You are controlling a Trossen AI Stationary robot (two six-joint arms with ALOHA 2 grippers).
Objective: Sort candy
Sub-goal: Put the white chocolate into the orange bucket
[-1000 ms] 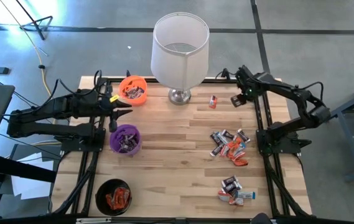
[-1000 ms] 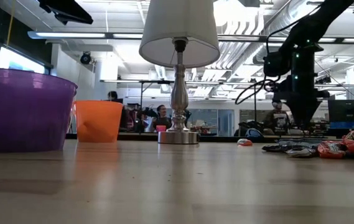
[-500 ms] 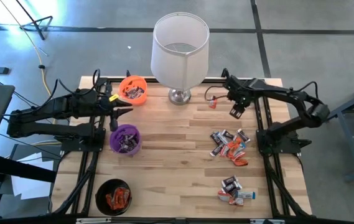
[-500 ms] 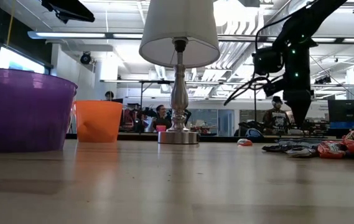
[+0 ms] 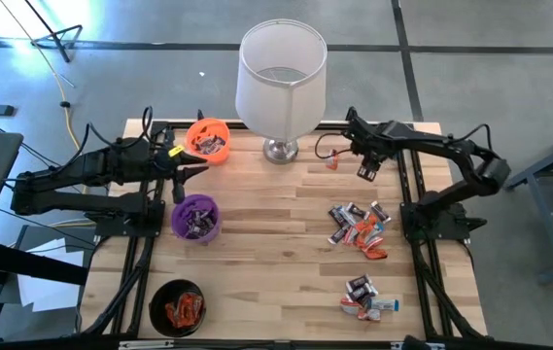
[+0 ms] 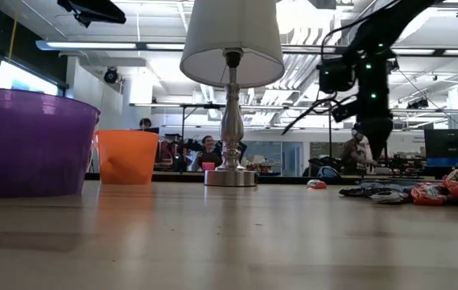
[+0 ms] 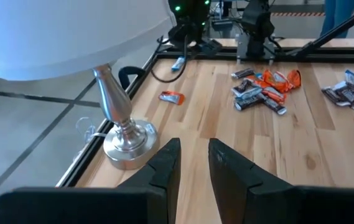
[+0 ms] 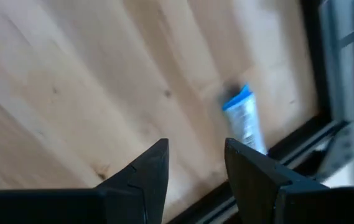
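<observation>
My right gripper (image 8: 195, 168) hangs with fingers apart, empty, over a blue-white candy (image 8: 245, 121); no writing readable.

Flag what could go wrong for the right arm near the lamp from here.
The right end effector hangs open beside the lamp base, so a wide swing could knock the lamp over. The silver-blue candy lies close to the table's black edge rail; a clumsy pinch might push it against the rail or off the table.
</observation>
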